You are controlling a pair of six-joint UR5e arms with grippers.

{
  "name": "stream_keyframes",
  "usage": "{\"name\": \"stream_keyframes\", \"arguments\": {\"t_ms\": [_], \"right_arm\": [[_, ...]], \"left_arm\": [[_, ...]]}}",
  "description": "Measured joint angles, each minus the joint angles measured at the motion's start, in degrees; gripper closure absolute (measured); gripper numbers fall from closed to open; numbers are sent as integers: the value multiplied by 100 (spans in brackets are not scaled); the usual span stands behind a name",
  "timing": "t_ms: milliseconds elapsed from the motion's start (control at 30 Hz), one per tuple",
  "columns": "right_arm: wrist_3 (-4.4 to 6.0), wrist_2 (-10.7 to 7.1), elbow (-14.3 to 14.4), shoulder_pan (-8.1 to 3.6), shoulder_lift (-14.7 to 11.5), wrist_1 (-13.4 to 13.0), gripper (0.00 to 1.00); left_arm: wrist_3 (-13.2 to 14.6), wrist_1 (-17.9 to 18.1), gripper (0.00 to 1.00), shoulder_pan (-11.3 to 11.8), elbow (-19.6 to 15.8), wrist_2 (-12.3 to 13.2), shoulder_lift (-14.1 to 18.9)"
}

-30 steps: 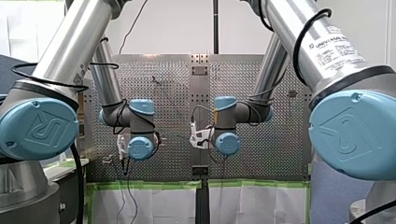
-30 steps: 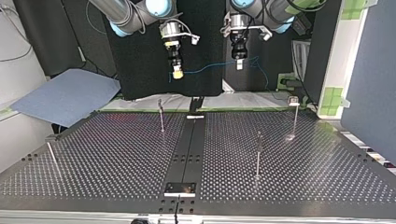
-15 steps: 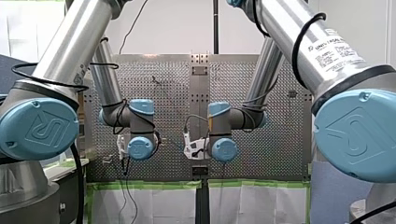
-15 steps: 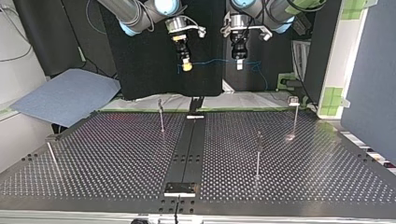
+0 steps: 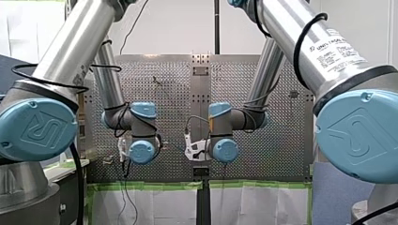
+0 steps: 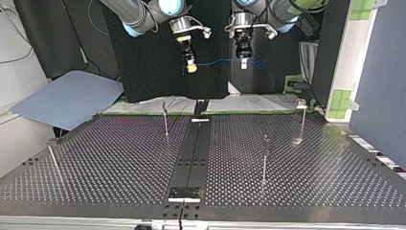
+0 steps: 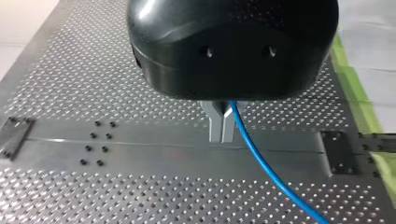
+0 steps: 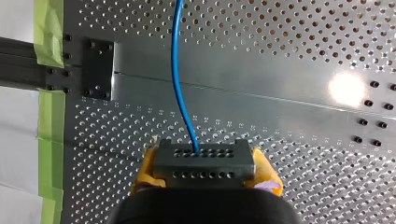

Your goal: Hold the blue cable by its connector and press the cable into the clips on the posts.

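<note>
Two arms show, my right arm [image 6: 129,14] and my left arm [image 6: 282,7]. Each carries one hand, so there are two hands: my right hand [image 6: 191,68] and my left hand [image 6: 243,63]. There is one blue cable [image 6: 218,61] with one dark connector [image 8: 204,163]. There is one counter [image 6: 119,163], and it bears four thin posts: one far and left of centre [image 6: 165,122], one far right [image 6: 302,122], one nearer on the right [image 6: 265,163], and one leaning at the near left [image 6: 52,160]. One grey-blue sheet [image 6: 72,98] lies off the counter's far left.
</note>
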Motion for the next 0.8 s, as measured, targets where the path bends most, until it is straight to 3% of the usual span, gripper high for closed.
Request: {"name": "stream_keyframes", "arguments": {"t_ms": [333,567,700,800], "right_arm": [[0,0,0,0,0,0,100],[0,0,0,0,0,0,100],[4,4,-5,-4,5,4,100],[70,70,-70,-67,69,70,100]], "left_arm": [[236,304,99,-564,-2,-603,-603],[241,312,99,-634,-2,-1008,-848],[240,309,99,-641,-2,-1100,-860],[232,252,99,-713,0,-1111,-807]]}}
